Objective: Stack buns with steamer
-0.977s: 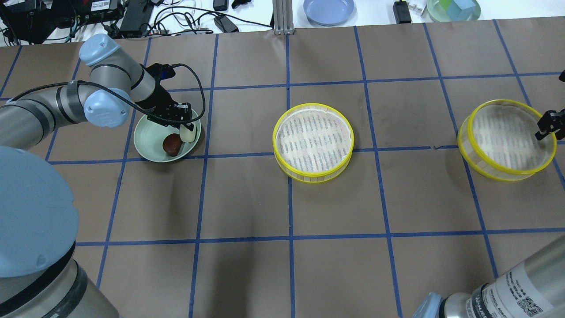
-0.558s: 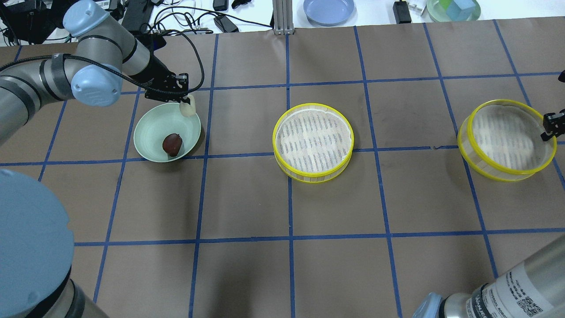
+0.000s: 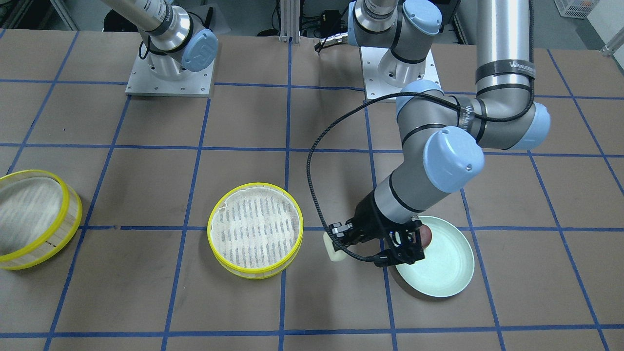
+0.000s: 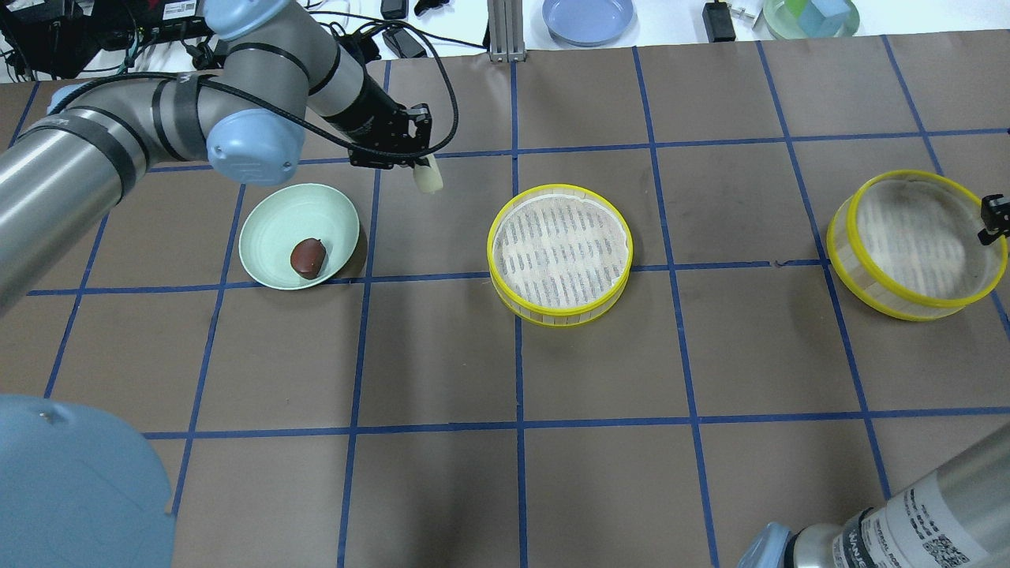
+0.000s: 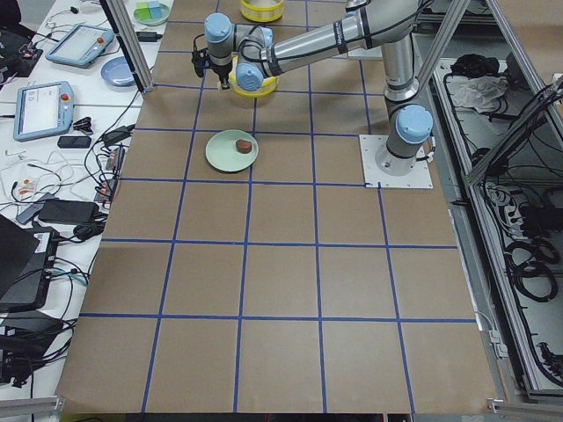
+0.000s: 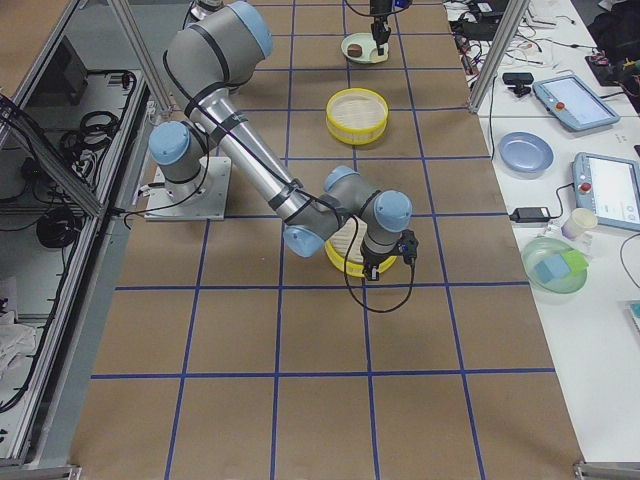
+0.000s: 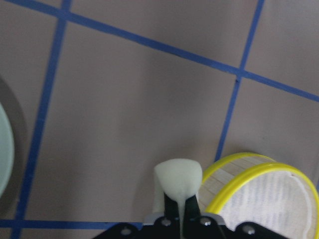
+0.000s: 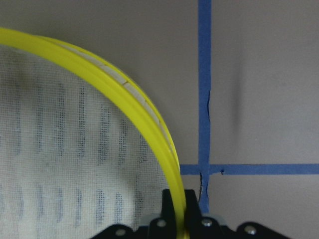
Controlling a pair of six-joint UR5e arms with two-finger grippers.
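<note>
My left gripper (image 4: 420, 163) is shut on the cream-white bun (image 4: 428, 181) and holds it in the air between the pale green plate (image 4: 276, 225) and the middle steamer tray (image 4: 559, 248). The left wrist view shows the bun (image 7: 178, 177) pinched between the fingers, with that tray (image 7: 259, 199) at lower right. The reddish-brown bun (image 4: 308, 256) lies on the plate. My right gripper (image 4: 993, 219) is shut on the yellow rim (image 8: 124, 84) of the second steamer tray (image 4: 915, 244) at the far right, which sits tilted.
A blue plate (image 4: 588, 17), a green bowl with cubes (image 4: 810, 16), and cables and adapters (image 4: 339, 35) lie beyond the table's far edge. An aluminium post (image 4: 499, 31) stands at the back middle. The table is brown paper with a blue tape grid.
My left gripper lifted the cream-white bun off the plate and carried it right, toward the middle tray. The right tray, held by my right gripper, shifted slightly right.
</note>
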